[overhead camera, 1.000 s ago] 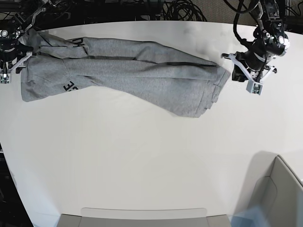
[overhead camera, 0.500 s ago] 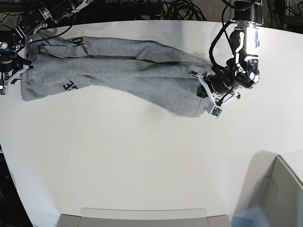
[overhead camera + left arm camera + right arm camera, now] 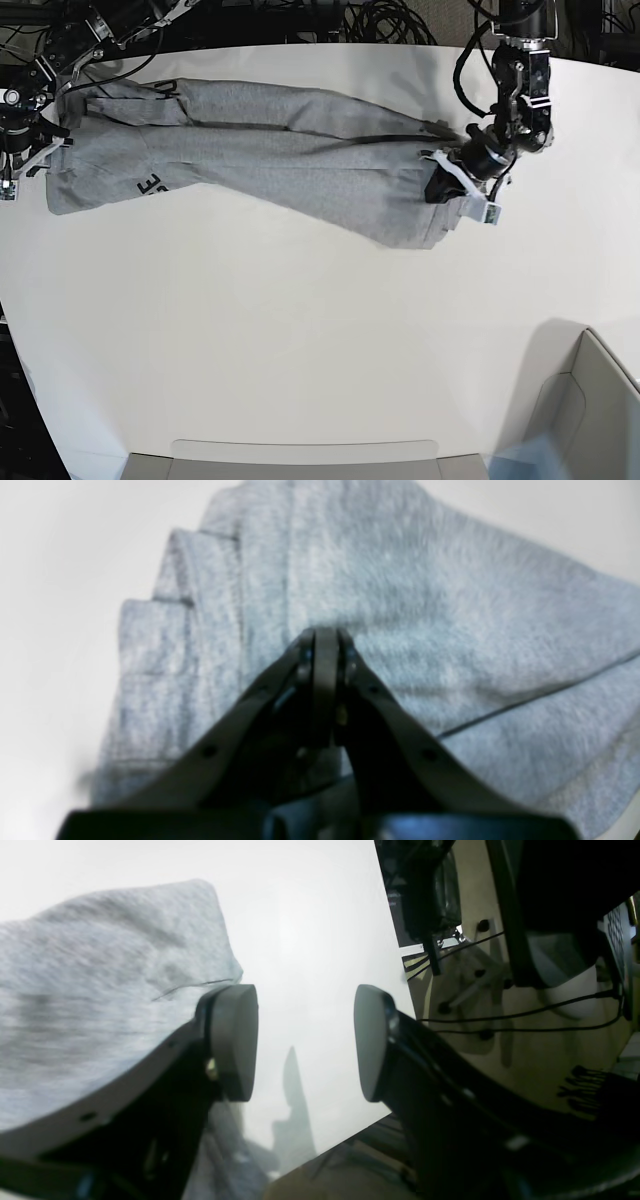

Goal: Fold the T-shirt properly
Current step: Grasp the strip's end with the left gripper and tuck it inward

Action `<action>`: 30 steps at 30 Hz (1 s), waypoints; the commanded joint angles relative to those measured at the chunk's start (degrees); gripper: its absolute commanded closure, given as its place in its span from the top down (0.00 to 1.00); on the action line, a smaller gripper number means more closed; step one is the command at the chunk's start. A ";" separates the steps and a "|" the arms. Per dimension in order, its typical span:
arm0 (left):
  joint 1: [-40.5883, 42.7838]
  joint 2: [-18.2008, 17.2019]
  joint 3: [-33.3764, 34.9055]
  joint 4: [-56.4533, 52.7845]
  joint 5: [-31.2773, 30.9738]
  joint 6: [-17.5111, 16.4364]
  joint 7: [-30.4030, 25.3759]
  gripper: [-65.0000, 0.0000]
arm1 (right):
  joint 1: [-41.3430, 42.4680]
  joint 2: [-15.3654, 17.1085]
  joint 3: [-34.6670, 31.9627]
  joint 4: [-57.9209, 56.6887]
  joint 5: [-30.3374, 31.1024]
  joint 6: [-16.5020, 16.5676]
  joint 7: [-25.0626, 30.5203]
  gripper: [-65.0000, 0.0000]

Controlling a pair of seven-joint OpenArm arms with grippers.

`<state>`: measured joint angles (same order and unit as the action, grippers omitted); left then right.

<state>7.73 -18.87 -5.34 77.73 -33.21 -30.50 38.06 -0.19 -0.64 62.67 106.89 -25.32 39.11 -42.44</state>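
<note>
Grey T-shirt point(image 3: 260, 160) lies stretched across the tabletop point(image 3: 300, 340) at 12 o'clock. Left tool point(image 3: 462, 183) is pinched together on its 3 o'clock hem; right tool point(image 3: 305, 1040) stands apart. Lift evenly, keeping layers together.

T-shirt point(image 3: 270, 160) on white table point(image 3: 300, 330)

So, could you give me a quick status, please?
Left gripper shut at shirt edge. Right gripper open, empty. Nothing in the way.
</note>
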 commanded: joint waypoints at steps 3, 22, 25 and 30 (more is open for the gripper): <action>2.34 -1.21 -6.13 -1.03 5.04 3.29 3.47 0.00 | 0.58 0.86 0.05 1.20 0.49 0.89 1.07 0.47; 3.48 1.16 -12.90 29.65 4.86 3.29 19.12 0.35 | 1.81 0.78 -0.04 0.84 0.40 0.89 1.07 0.47; 3.48 1.60 -14.83 31.23 4.86 3.12 19.83 0.44 | 1.81 0.78 -0.04 0.76 0.40 0.89 1.07 0.47; 3.31 1.51 -15.36 30.88 5.21 -0.22 22.64 0.58 | 1.72 0.78 -0.04 0.76 0.40 0.89 1.07 0.47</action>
<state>11.53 -16.78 -20.08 107.72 -27.64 -30.74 61.21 0.93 -0.64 62.67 106.78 -25.34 39.11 -42.44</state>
